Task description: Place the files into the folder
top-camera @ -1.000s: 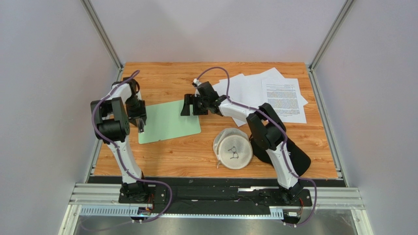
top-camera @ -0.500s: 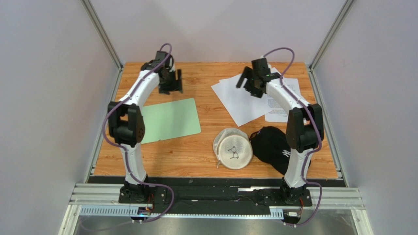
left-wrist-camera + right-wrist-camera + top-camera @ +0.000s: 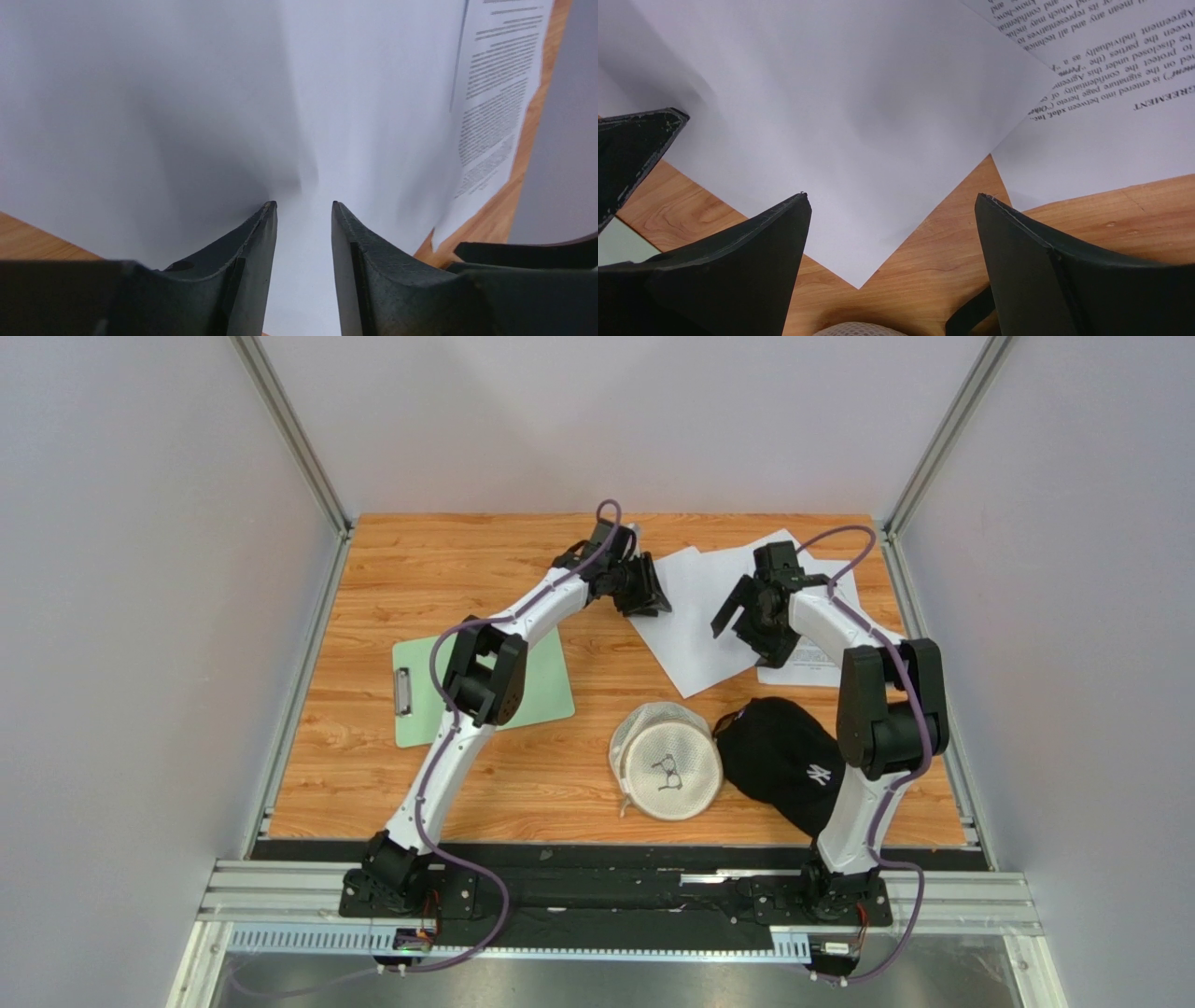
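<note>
Top external: files (image 3: pixel 697 634) fanned, far-right corner; folder (image 3: pixel 547 693) toward left edge. Left gripper (image 3: pixel 302 210) narrowly parted, right gripper (image 3: pixel 892 203) wide; both empty (poised over sheets, likely for pickup).

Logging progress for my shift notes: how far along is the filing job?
Nothing done yet: the folder looks bare, the files all loose at the far right. In hand: left gripper narrowed over a sheet, grip unclear, right gripper open above the pile. Left: carrying every sheet to the folder.
</note>
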Controlling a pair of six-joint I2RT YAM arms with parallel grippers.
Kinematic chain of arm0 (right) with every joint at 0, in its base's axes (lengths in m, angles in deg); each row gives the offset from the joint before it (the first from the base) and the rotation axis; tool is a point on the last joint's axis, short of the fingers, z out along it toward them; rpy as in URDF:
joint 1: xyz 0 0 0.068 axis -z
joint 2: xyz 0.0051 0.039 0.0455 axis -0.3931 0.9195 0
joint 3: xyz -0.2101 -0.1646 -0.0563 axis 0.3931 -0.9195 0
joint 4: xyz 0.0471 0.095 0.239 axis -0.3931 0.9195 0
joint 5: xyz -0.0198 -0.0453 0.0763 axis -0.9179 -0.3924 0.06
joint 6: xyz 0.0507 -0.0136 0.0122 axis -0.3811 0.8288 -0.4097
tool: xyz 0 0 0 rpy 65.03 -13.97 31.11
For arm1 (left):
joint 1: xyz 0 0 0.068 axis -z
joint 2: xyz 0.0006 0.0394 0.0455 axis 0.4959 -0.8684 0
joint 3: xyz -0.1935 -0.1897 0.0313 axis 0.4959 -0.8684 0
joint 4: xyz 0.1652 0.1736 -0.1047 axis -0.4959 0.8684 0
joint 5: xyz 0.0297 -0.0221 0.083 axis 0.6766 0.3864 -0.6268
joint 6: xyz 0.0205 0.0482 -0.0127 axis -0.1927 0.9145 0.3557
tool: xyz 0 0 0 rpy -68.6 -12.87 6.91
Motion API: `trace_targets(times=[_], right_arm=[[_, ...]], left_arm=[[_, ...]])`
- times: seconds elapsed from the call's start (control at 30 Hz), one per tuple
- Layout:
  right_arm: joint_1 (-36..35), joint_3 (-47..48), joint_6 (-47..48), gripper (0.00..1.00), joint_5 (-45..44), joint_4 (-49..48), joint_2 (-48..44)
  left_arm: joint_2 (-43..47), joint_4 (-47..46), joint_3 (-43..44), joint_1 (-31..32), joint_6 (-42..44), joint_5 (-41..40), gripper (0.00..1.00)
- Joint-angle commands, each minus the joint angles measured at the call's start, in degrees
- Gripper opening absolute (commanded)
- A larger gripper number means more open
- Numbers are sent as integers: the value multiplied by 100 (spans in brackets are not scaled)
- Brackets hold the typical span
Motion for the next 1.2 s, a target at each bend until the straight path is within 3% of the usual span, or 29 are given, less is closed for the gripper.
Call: trace_targets(times=[0.0, 0.13, 0.47, 0.9, 1.17], right_arm=[[20, -351, -161, 93, 72, -190, -486], [12, -808, -310, 92, 467, -567, -539], [-59, -1564, -723, 90, 1250, -1912, -460], [-76, -2101, -1171, 85, 1593, -3186, -424], [-76, -2338, -1110, 91, 2541, -4215, -513]], left_arm=[[24, -130, 166, -133, -873, -77, 42], [199, 336, -124, -132, -1005, -508, 37], [270, 486, -282, -115, -1207, -368, 34], [261, 539, -291, -80, -1207, -254, 34], [235, 539, -309, -53, -1242, -175, 33]])
